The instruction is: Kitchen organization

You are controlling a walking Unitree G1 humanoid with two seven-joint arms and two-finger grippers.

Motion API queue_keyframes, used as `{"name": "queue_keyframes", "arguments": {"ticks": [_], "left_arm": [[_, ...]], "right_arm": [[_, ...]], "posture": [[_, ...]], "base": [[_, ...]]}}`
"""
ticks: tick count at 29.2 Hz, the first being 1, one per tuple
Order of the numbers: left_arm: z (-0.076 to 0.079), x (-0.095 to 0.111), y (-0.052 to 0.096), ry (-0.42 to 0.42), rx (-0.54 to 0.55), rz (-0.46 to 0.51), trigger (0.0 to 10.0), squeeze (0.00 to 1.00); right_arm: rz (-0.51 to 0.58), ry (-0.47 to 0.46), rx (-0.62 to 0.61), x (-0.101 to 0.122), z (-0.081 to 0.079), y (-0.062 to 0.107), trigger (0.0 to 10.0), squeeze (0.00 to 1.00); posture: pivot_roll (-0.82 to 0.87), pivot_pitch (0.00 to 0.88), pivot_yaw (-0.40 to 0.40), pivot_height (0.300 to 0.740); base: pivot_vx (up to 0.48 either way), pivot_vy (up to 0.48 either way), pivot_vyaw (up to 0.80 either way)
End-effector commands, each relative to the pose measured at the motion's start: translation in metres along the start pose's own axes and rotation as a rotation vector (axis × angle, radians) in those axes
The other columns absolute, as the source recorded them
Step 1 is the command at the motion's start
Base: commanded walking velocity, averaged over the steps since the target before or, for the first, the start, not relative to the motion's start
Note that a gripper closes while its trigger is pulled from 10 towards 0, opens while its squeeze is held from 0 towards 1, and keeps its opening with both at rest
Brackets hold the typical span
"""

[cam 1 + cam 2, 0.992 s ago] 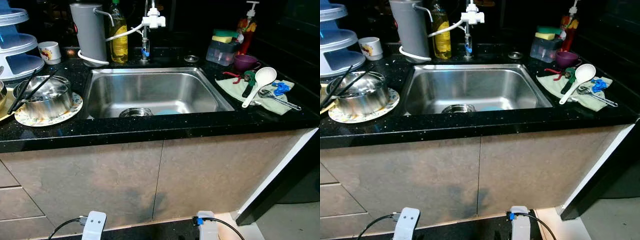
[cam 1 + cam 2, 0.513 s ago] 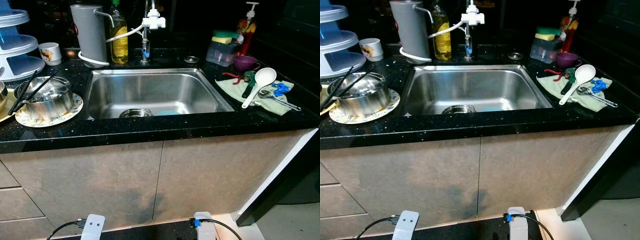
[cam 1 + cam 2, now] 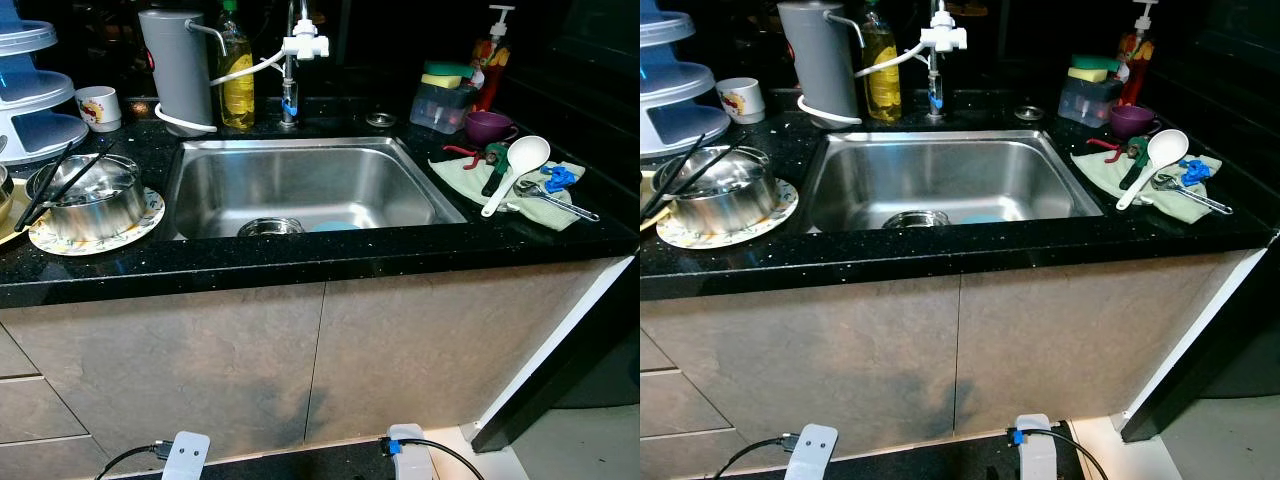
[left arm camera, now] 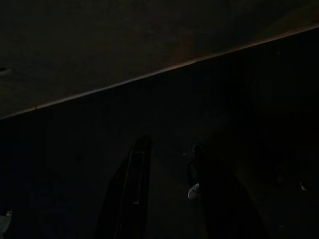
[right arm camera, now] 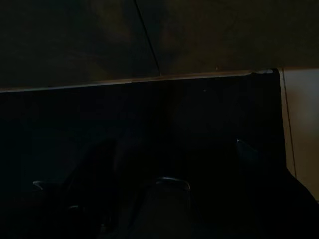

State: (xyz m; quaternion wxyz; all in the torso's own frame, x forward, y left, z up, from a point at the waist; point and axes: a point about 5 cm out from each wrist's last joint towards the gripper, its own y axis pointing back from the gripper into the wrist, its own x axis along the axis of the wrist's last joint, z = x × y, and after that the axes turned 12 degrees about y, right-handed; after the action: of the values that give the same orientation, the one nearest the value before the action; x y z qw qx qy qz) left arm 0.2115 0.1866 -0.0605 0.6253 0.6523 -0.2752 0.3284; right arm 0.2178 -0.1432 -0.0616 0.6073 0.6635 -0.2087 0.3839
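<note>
A steel sink [image 3: 300,170] is set in the black counter in front of me, with a small steel bowl [image 3: 268,226] and something pale blue [image 3: 335,226] on its floor. To its left, a steel pot [image 3: 95,195] with black chopsticks across it stands on a patterned plate [image 3: 150,215]. On the right, a green cloth [image 3: 465,175] holds a white ladle [image 3: 520,165], a metal tool [image 3: 555,200] and scissors [image 3: 495,165]. Both arms hang low by the cabinet. In the dark left wrist view, my left gripper [image 4: 169,145] shows two fingers [image 4: 133,174] apart with nothing between them.
At the back stand a grey filter jug [image 3: 180,65], an oil bottle [image 3: 236,70], the faucet [image 3: 295,50], a mug [image 3: 98,105], a sponge tub [image 3: 445,100], a purple cup [image 3: 487,125] and a pump bottle [image 3: 492,50]. A white tiered rack [image 3: 30,90] is far left. Beige cabinet doors [image 3: 320,360] face me.
The head view has shifted slightly, and the white arm parts at the bottom edge sit a little lower. Nothing on the counter has moved.
</note>
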Motion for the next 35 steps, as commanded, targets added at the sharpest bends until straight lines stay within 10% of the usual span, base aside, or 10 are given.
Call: {"name": "queue_keyframes", "arguments": {"ticks": [1,35], "left_arm": [[-0.003,-0.008,0.002,-0.014,0.009,-0.027,10.0,0.00],[0.000,0.002,-0.001,0.009,-0.013,0.005,10.0,0.00]], "right_arm": [[-0.018,-0.003,0.006,-0.007,-0.002,0.002,10.0,0.00],[-0.015,-0.016,0.002,-0.004,0.001,0.001,10.0,0.00]], "posture": [[-0.04,0.093,-0.040,0.740],[-0.03,0.080,-0.048,0.740]], "base": [[0.000,0.000,0.00],[0.000,0.174,0.00]]}}
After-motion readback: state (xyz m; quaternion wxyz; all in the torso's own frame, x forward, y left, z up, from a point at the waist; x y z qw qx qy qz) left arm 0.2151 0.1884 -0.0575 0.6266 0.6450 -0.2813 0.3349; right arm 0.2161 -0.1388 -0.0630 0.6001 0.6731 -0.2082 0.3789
